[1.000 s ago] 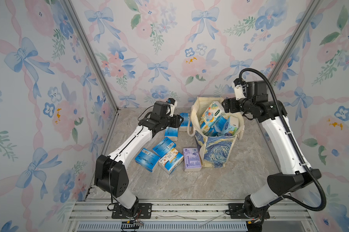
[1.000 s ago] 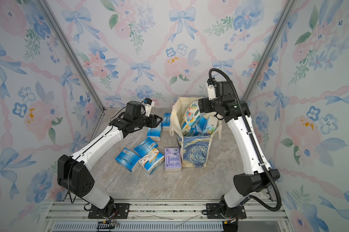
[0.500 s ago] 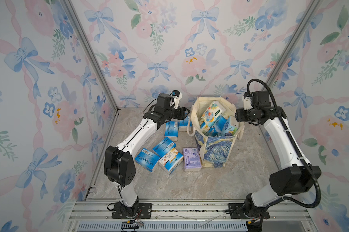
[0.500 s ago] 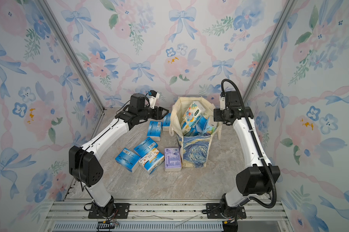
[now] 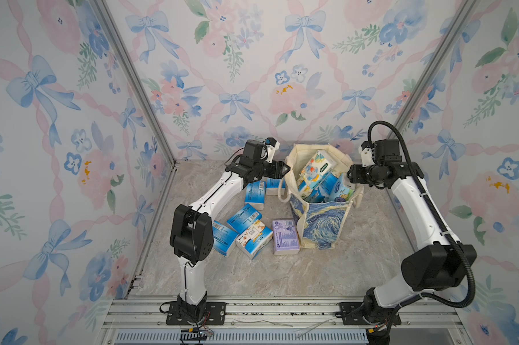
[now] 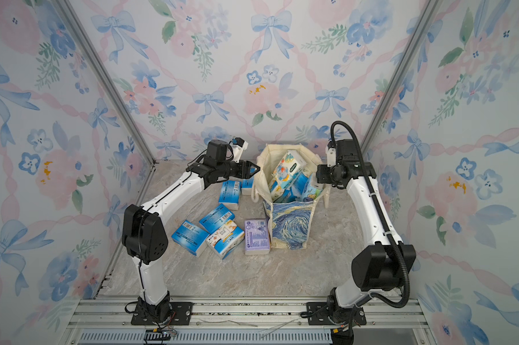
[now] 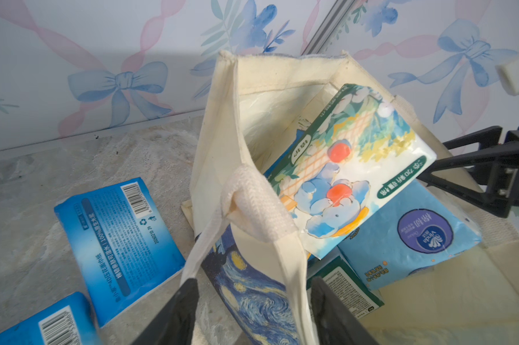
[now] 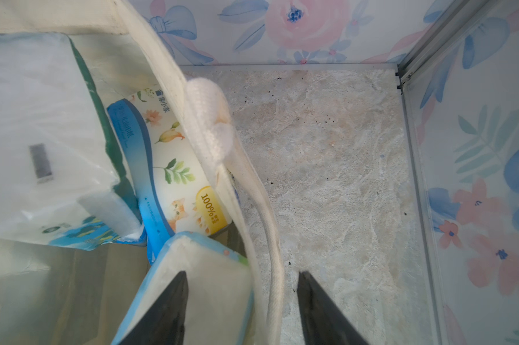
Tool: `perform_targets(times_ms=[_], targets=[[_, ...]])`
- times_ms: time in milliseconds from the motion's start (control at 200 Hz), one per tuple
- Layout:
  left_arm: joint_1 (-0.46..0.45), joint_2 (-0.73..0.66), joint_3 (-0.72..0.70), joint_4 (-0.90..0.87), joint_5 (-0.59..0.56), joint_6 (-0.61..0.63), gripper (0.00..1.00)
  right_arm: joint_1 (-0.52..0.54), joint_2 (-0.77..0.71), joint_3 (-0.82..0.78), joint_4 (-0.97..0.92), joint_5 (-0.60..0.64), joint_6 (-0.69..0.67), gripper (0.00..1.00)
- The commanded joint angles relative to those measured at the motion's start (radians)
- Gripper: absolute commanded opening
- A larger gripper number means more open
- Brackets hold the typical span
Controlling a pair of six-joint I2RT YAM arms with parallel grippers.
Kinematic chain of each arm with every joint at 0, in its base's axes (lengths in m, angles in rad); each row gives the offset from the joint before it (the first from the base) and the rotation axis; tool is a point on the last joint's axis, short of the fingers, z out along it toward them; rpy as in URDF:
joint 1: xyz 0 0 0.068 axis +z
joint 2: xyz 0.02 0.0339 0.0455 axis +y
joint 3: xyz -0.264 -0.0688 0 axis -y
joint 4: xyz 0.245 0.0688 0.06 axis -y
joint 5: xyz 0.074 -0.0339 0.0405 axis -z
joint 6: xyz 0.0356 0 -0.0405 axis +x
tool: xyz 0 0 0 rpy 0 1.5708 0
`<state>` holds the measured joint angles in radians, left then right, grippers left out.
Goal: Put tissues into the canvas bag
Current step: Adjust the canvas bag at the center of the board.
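Observation:
The canvas bag [image 5: 324, 227] [image 6: 291, 227] stands open at mid-table, cream with a blue swirl print. Several tissues fill it, a cartoon elephant pack [image 5: 316, 167] [image 7: 351, 167] on top. More tissues lie left of it: blue packs [image 5: 255, 191] [image 5: 243, 216] [image 5: 222, 239], a floral pack [image 5: 253, 237] and a lilac pack [image 5: 285, 236]. My left gripper [image 5: 285, 170] [image 7: 253, 283] is open, its jaws straddling the bag's left wall [image 7: 252, 298] below a handle [image 7: 252, 203]. My right gripper [image 5: 346, 176] [image 8: 242, 274] is open astride the right rim, with a pack's end [image 8: 210, 286] and a handle [image 8: 274, 283] between its jaws.
Flowered walls close in the back and both sides, with metal corner posts [image 5: 138, 89] [image 5: 425, 74]. An aluminium rail [image 5: 282, 310] runs along the front. Bare marble tabletop [image 5: 282, 277] lies in front of the bag, and more to its right [image 8: 327, 164].
My left gripper moved right from above the blue packs to the bag's left rim. My right gripper came off the bag's mouth to its right rim, and its jaws narrowed.

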<state>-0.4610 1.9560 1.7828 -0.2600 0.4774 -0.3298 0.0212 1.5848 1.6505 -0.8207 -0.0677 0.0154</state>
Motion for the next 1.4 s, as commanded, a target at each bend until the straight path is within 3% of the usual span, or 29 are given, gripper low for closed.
perform_targets(times_ms=[0,60,145,245,355,555,865,935,1025,1180,1275,1395], targets=[[-0.014,0.032,0.053,0.002,0.033,-0.017,0.57,-0.012,-0.031,-0.031,0.011,-0.03,0.015,0.57],[-0.02,0.05,0.074,0.002,0.043,-0.021,0.51,-0.015,-0.032,-0.041,0.02,-0.042,0.02,0.54],[-0.029,0.079,0.104,0.001,0.063,-0.027,0.34,-0.018,-0.031,-0.049,0.028,-0.064,0.026,0.49],[-0.04,0.106,0.147,-0.019,0.078,-0.023,0.17,-0.02,-0.033,-0.053,0.036,-0.087,0.029,0.39],[-0.059,0.117,0.184,-0.048,0.05,-0.003,0.08,-0.02,-0.048,-0.058,0.06,-0.112,0.038,0.23],[-0.114,0.085,0.239,-0.089,-0.102,0.049,0.04,-0.006,-0.133,-0.083,0.138,-0.166,0.053,0.12],[-0.173,0.058,0.323,-0.1,-0.188,0.107,0.03,0.086,-0.276,-0.104,0.221,-0.119,0.031,0.06],[-0.153,0.078,0.337,-0.114,-0.216,0.106,0.02,0.082,-0.269,-0.095,0.199,-0.104,0.029,0.08],[-0.132,0.101,0.336,-0.119,-0.169,0.086,0.02,0.075,-0.263,-0.107,0.186,-0.08,0.037,0.35],[-0.122,0.129,0.326,-0.126,-0.162,0.083,0.02,0.018,-0.247,-0.123,0.162,-0.047,0.077,0.54],[-0.102,0.124,0.3,-0.126,-0.161,0.08,0.02,-0.031,-0.223,-0.129,0.137,-0.004,0.089,0.6],[-0.081,0.098,0.25,-0.127,-0.167,0.08,0.03,-0.113,-0.176,-0.148,0.123,-0.05,0.112,0.63]])
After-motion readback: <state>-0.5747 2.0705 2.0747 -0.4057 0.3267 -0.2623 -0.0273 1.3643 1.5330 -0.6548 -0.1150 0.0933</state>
